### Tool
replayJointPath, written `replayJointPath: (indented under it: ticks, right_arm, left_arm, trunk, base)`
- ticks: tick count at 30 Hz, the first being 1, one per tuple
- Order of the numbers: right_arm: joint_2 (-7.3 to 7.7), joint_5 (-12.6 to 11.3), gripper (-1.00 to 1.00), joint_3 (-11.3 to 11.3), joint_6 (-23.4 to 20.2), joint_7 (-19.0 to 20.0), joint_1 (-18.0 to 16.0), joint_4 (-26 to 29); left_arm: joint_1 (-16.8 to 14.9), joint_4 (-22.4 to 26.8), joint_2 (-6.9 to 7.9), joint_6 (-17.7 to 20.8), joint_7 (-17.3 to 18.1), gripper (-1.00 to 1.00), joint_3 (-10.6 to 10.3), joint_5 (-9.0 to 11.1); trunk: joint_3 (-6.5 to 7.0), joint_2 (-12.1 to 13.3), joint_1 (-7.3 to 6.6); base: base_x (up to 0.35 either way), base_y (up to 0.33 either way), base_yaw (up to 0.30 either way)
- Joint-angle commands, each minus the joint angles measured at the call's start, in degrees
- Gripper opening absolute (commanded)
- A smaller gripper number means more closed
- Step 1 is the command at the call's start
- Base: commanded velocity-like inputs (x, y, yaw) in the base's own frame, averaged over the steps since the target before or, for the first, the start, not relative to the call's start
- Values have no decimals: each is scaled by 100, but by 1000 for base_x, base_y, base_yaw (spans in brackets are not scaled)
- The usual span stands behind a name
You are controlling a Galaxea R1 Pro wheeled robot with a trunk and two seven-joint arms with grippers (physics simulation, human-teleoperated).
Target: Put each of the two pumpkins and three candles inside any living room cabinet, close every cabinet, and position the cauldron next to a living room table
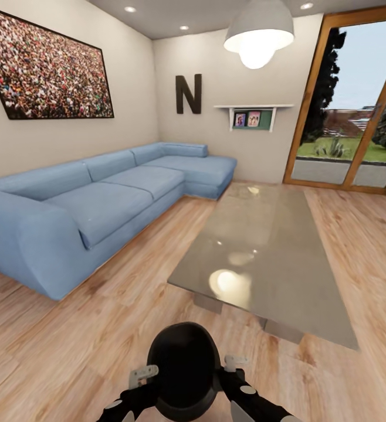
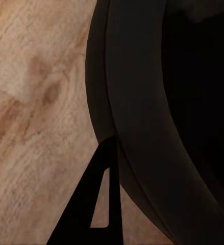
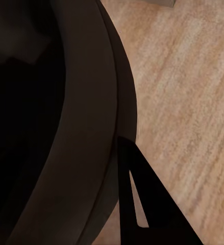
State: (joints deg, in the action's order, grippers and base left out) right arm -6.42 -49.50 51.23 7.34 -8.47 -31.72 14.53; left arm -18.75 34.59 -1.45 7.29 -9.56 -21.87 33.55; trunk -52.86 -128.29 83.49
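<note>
The black cauldron (image 1: 184,370) hangs low in front of me above the wooden floor, held between both arms. My left gripper (image 1: 146,375) is shut on its left rim, and my right gripper (image 1: 233,363) on its right rim. In the left wrist view one dark finger (image 2: 99,204) lies against the outside of the cauldron (image 2: 142,102) wall. The right wrist view has a finger (image 3: 142,199) outside the cauldron (image 3: 76,127) in the same way. The glossy grey-brown table (image 1: 263,246) stands just ahead, to the right. The pumpkins, candles and cabinets are out of view.
A long blue corner sofa (image 1: 93,205) runs along the left wall. Wood-framed glass doors (image 1: 351,117) are at the back right, and a pendant lamp (image 1: 258,32) hangs over the table. Wooden floor (image 1: 128,305) lies open between sofa and table.
</note>
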Motion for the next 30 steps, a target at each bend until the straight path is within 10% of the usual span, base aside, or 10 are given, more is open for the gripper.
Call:
replayJointPath:
  ticks: [1,30]
  right_arm:
    - [1,37,-100,-98,92,-5,-9,58]
    - [10,29,-100,-104,92,-5,-9,57]
  left_arm:
    - [0,4,31,19,-49,-100,111,11]
    - [-5,4,30,27,-28,-100,113,20]
  trunk:
    - [-4,-3,2]
    - [-169,-524,287]
  base:
    - [279,68,-34]
    - [16,3,-163]
